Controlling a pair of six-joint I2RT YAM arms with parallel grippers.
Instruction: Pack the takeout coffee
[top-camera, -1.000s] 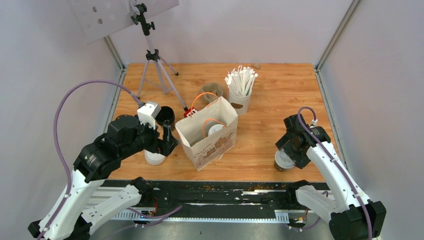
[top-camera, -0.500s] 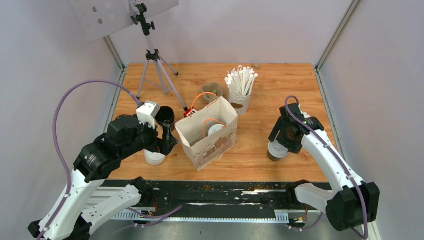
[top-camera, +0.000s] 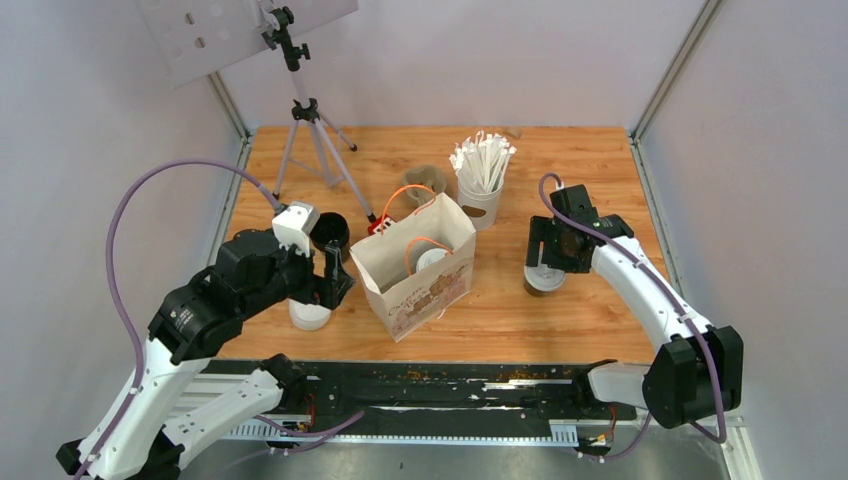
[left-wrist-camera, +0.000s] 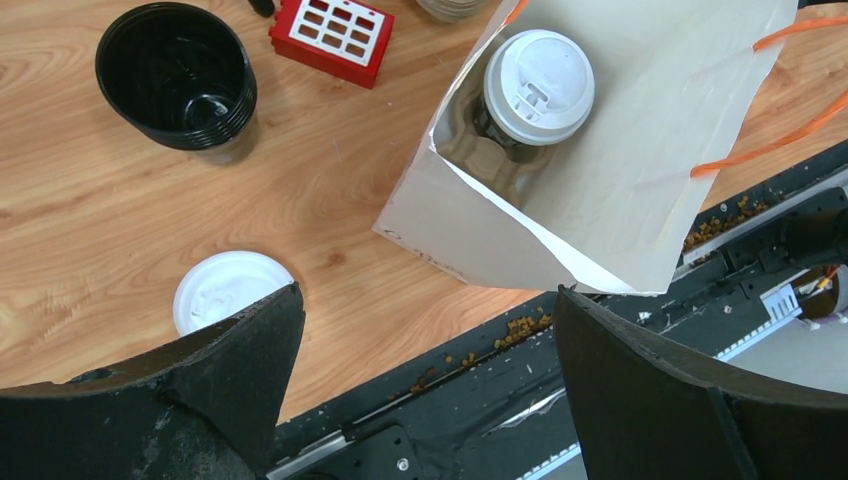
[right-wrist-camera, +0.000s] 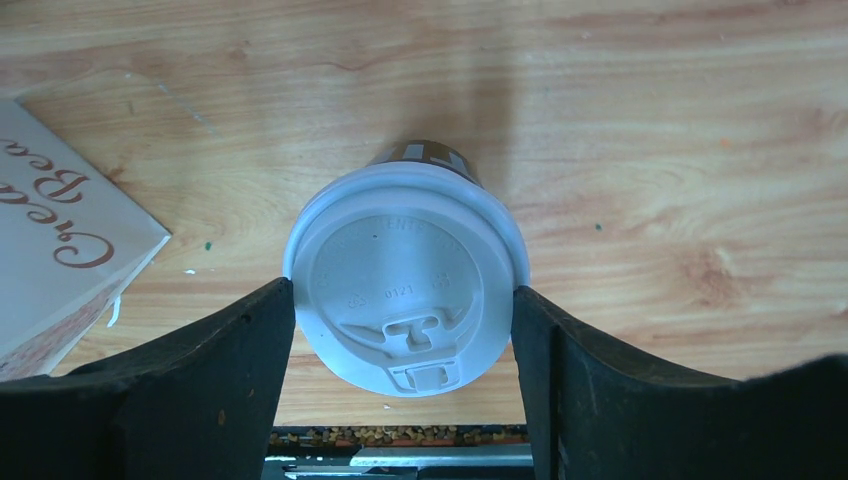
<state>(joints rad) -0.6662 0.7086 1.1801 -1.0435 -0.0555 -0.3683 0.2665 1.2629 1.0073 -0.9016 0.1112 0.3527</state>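
The right gripper (right-wrist-camera: 403, 290) is closed on the takeout cup (top-camera: 543, 281). In the wrist view its two black fingers (right-wrist-camera: 220, 370) are pressed against the rim of the cup's lid at 9 and 3 o'clock, with the sip tab turned to 6 o'clock. Whether the cup's base is resting on the table (top-camera: 590, 165) or is raised off it cannot be told.

In the top view, with 12 o'clock taken as the far edge, this cup is found at 3 o'clock of the paper bag (top-camera: 415, 268). It is apart from the bag, with a strip of bare wood between them. The bag's printed wall is seen at 9 o'clock in the right wrist view, its corner near the lid but not touching it. Bare wood is seen at 12, 3 and 6 o'clock of the cup, as far as the table's right edge and the black rail (top-camera: 450, 385) along the near edge.

The left gripper (left-wrist-camera: 428, 295) is spread wide and nothing is held in it. It is placed at 9 o'clock of the bag, just beside the bag's left wall. Under it a loose white lid (left-wrist-camera: 228, 290) is seen on the wood, partly covered by one finger. A stack of black cups (left-wrist-camera: 175, 75) and a red block (left-wrist-camera: 345, 38) are set further toward 12 o'clock.

The bag is stood with its mouth open. The other takeout cup (left-wrist-camera: 538, 85) is seated in a pulp tray (left-wrist-camera: 478, 150) inside it, and orange handles (left-wrist-camera: 780, 140) are draped over the rim. A white cup of wrapped sticks (top-camera: 482, 175) is placed at 1 o'clock of the bag and a tripod (top-camera: 305, 110) at 11 o'clock.
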